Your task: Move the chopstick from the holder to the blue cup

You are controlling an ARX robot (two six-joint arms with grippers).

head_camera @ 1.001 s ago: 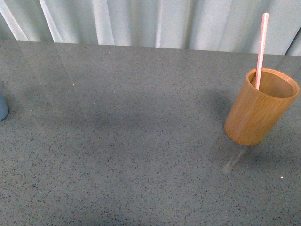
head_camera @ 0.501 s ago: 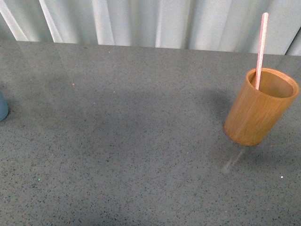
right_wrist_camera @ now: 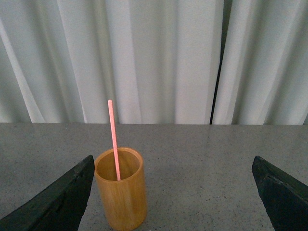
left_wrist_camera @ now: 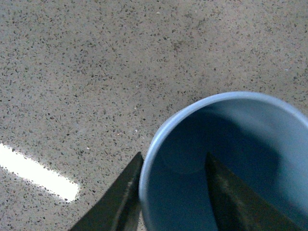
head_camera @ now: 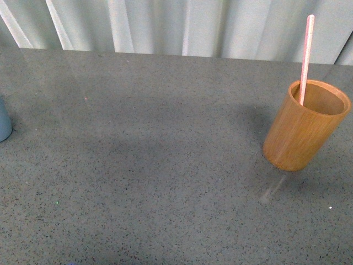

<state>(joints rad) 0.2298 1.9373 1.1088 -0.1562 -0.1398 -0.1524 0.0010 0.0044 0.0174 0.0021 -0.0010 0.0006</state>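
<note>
The orange-brown wooden holder (head_camera: 304, 126) stands at the right of the grey table, with one pinkish chopstick (head_camera: 306, 55) upright in it. The right wrist view shows the holder (right_wrist_camera: 121, 190) and chopstick (right_wrist_camera: 113, 139) ahead of my open right gripper (right_wrist_camera: 175, 192), whose fingers (right_wrist_camera: 62, 199) stand wide apart, the holder near one of them. The blue cup (head_camera: 3, 120) shows only as a sliver at the far left edge. In the left wrist view my left gripper (left_wrist_camera: 173, 192) is closing on the blue cup (left_wrist_camera: 231, 144), one finger outside the rim, one inside. The cup is empty.
The grey speckled tabletop (head_camera: 154, 165) stretches between cup and holder. Pale pleated curtains (head_camera: 182, 25) hang behind the table's far edge. A bright strip of light (left_wrist_camera: 38, 173) lies on the table beside the cup.
The blue cup at the left edge has shifted slightly, showing a little more of its side. The holder and chopstick have not moved.
</note>
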